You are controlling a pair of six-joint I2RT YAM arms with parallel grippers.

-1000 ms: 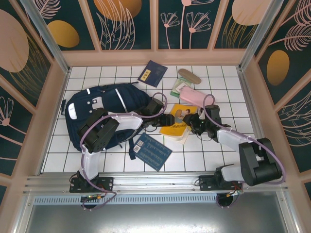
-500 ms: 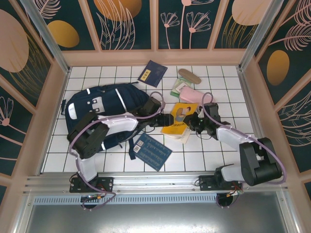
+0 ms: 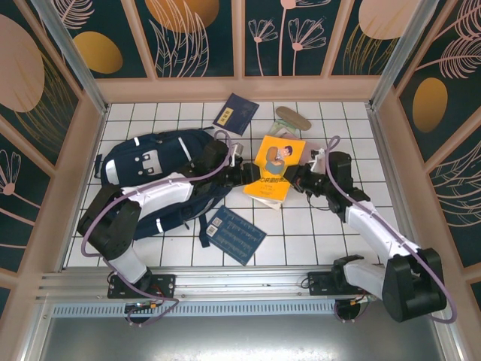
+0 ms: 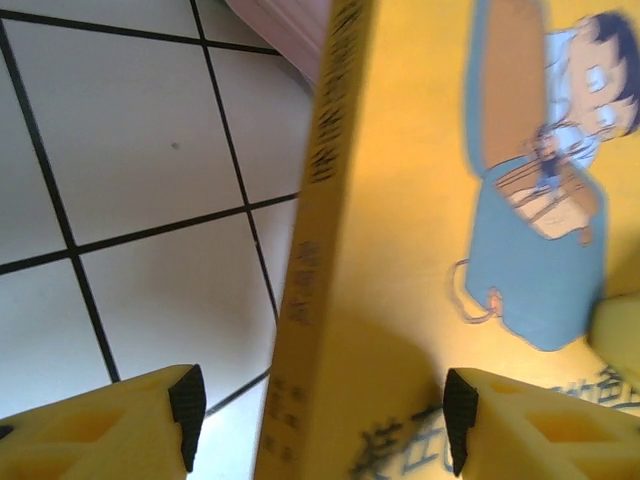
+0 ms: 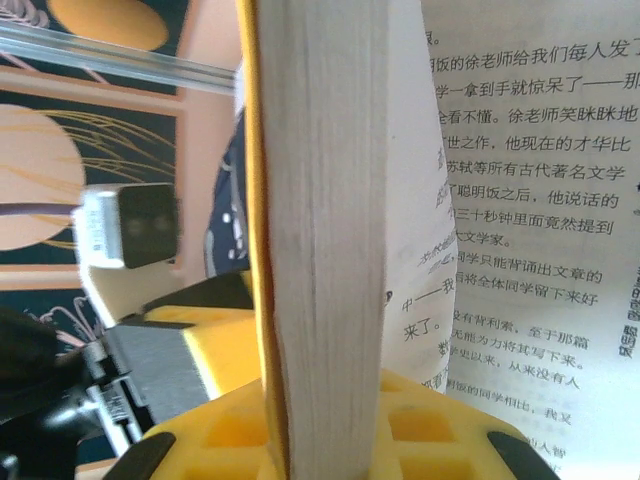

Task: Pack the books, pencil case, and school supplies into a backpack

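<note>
The backpack (image 3: 150,169) lies at the left of the table (image 3: 316,241), with the left arm stretched over it. Just right of it, the left claw (image 3: 242,177) is released. In its wrist view the jaws stand wide apart with the spine of the yellow book (image 3: 279,167) running up between them, and bare tile shows between one finger (image 4: 120,430) and the spine. The book is held in the air over mid-table, tilted, cover up. The right claw (image 3: 299,179) is clenched on the book's right edge, the page block pinched between its fingers (image 5: 220,430). A blue book (image 3: 235,235) lies flat nearer the arms. A booklet (image 3: 235,113) and a tan piece (image 3: 293,118) lie at the far side. The table is white tile with dark lines. The walls (image 3: 195,37) are dark panels with gold and pink plants in pale frames.
</note>
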